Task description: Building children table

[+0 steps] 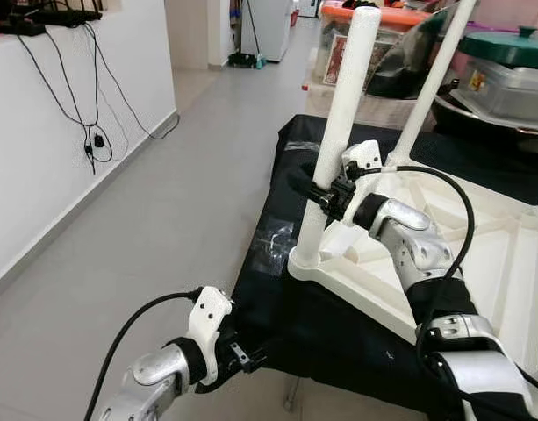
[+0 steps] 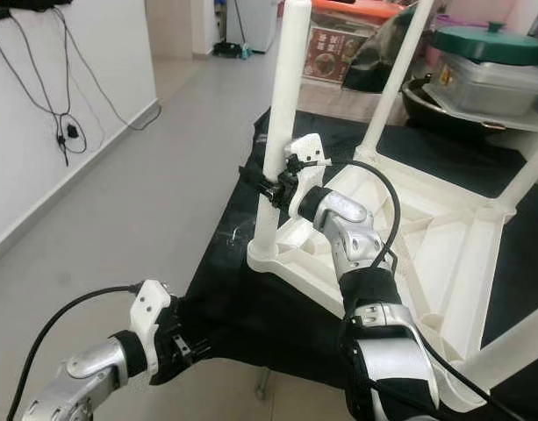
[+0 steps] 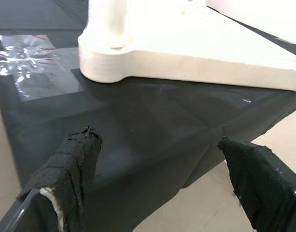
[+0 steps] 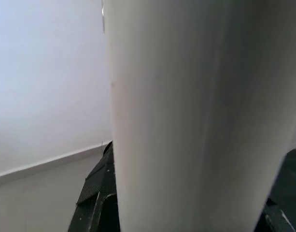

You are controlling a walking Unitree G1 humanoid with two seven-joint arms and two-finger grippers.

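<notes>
One right hand (image 1: 326,195) — one table leg (image 1: 343,114)

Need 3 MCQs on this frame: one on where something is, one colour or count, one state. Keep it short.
1. Where is the right claw?
A. on the floor
B. around the near table leg, partway up
C. on the green lid

2. What colour is the cloth under the upside-down table?
A. black
B. red
C. yellow

3. What state is the left claw in?
A. shut on a screw
B. shut on the cloth
C. open, holding nothing

Answers:
1 B: in the head views its black fingers sit on either side of the white leg, above the corner socket.
2 A: black fabric lies under the white table and hangs over the near edge.
3 C: in the left wrist view the two fingers stand wide apart, with cloth, floor and the white table's corner beyond them.
</notes>
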